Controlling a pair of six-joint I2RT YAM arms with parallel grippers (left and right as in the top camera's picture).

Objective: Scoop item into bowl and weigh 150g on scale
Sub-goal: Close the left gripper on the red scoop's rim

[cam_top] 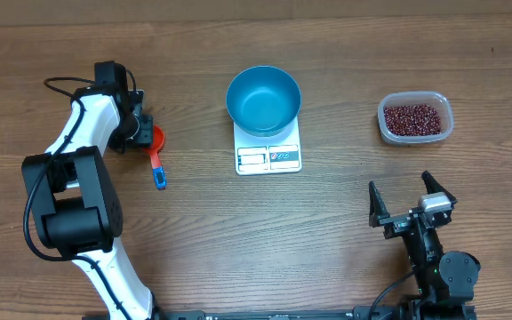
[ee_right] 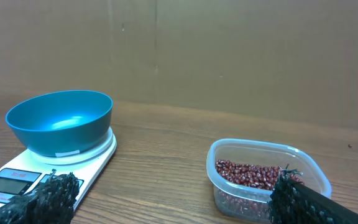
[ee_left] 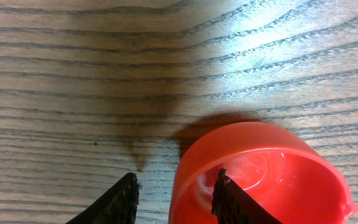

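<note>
The left gripper (cam_top: 143, 133) holds its jaws partly open astride the wall of the red scoop (cam_top: 156, 138), one finger inside the cup and the other just clear outside. Mid-table, the blue bowl (cam_top: 263, 98) sits empty on the scale (cam_top: 268, 157). Further right the beans (cam_top: 413, 117) lie in a clear tub (cam_top: 449, 124), with the right gripper (cam_top: 401, 188) gaping wide nearby.

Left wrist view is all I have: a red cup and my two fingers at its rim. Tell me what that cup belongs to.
Observer: The red cup is the head of a scoop; its blue handle lies flat on the table.
Operator: Give me the beans' location.
Observer: The beans are in a clear tub on the right side of the table.
Operator: Report on the bowl.
Observer: The blue bowl sits empty on the white scale at mid-table.
</note>
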